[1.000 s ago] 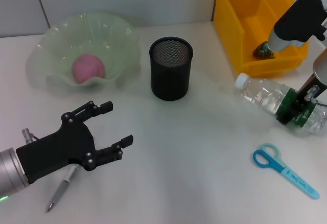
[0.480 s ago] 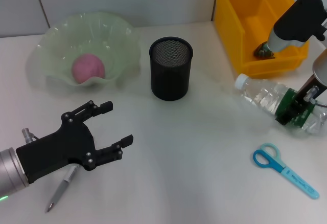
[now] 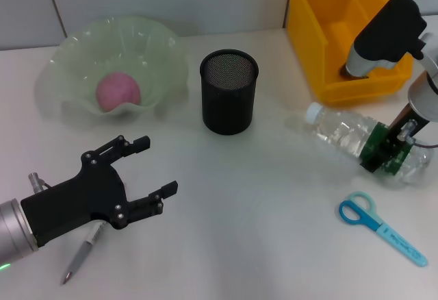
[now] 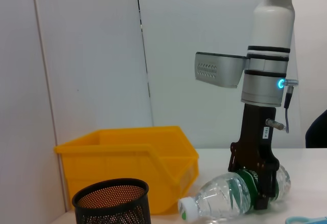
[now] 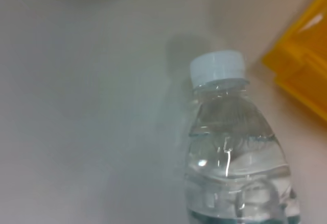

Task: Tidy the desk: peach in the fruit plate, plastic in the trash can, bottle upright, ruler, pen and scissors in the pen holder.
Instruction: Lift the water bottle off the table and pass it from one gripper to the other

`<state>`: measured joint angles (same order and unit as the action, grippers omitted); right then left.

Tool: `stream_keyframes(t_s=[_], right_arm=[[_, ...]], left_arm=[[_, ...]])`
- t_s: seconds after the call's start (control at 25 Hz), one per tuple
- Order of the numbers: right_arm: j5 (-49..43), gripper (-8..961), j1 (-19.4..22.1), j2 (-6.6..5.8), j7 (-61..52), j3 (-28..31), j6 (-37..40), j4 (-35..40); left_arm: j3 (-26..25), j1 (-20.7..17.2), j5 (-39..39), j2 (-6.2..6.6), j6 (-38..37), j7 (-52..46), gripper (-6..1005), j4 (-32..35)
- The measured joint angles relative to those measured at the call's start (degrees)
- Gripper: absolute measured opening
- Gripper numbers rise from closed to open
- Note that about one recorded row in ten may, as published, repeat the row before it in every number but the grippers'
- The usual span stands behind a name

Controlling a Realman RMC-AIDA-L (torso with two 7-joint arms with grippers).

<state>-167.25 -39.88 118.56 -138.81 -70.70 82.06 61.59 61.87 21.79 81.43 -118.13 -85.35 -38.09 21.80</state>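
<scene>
The clear bottle lies on its side at the right, white cap toward the pen holder. My right gripper is shut on its green label; the left wrist view shows the black fingers straddling the bottle. In the right wrist view only the cap end of the bottle is seen. The pink peach sits in the pale green fruit plate. Front left, my left gripper hovers open above the grey pen. Blue scissors lie front right. Ruler and plastic are hidden.
The yellow trash bin stands at the back right, with my right arm reaching in front of it. A white wall runs along the table's far edge. Bare table lies between the pen holder and the scissors.
My right gripper has shifted left with the bottle, so the cap now lies closer to the pen holder. The right arm now covers the bin's corner. The left arm has not moved.
</scene>
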Motion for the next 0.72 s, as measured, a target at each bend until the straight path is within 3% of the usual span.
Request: stream_keyframes(t_s=[0.72], right_arm=[[0.0,773,1.5,0.45,-0.4,-0.1,1.4,4.1]], left_arm=[[0.0,0.2,-0.2,0.00,0.3,0.3,792,-0.1]])
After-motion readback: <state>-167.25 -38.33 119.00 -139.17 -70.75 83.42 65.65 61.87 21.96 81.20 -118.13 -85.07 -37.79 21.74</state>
